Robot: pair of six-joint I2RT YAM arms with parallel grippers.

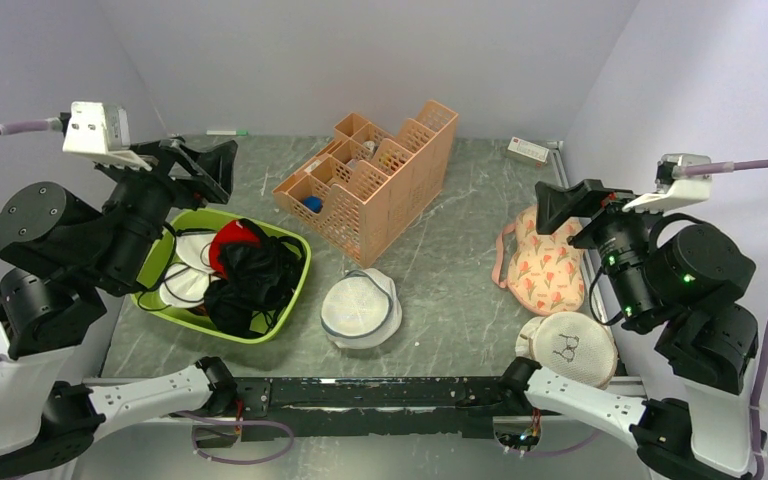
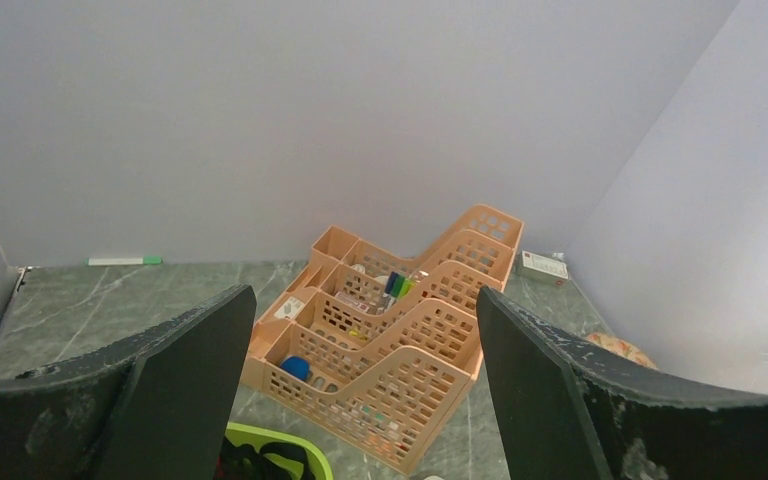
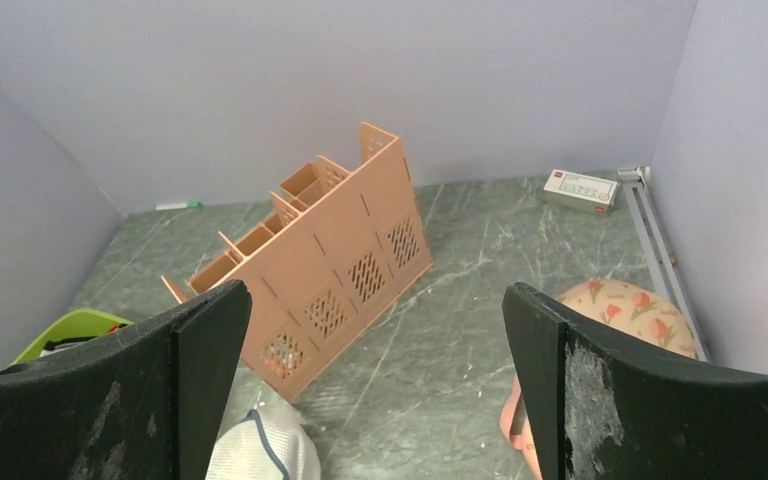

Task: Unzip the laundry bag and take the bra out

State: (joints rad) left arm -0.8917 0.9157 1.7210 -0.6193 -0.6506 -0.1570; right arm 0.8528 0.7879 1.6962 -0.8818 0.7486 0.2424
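Observation:
The laundry bag (image 1: pixel 360 308), a round white mesh drum with a grey zip rim, lies on the table in front of centre. Its edge shows at the bottom of the right wrist view (image 3: pixel 260 452). A bright red piece of fabric lies in the green bin (image 1: pixel 295 290) among black garments and white pieces. My left gripper (image 1: pixel 210 165) is open and empty, raised above the bin's far end. My right gripper (image 1: pixel 560 205) is open and empty, raised over the flower-print cloth. Both are well apart from the bag.
An orange desk organiser (image 1: pixel 375 180) stands behind the bag. A cream flower-print cloth (image 1: pixel 545 265) and a beige round pouch with a bra drawing (image 1: pixel 570 348) lie at the right. A white box (image 1: pixel 527 150) and a green marker (image 1: pixel 225 132) lie by the back wall.

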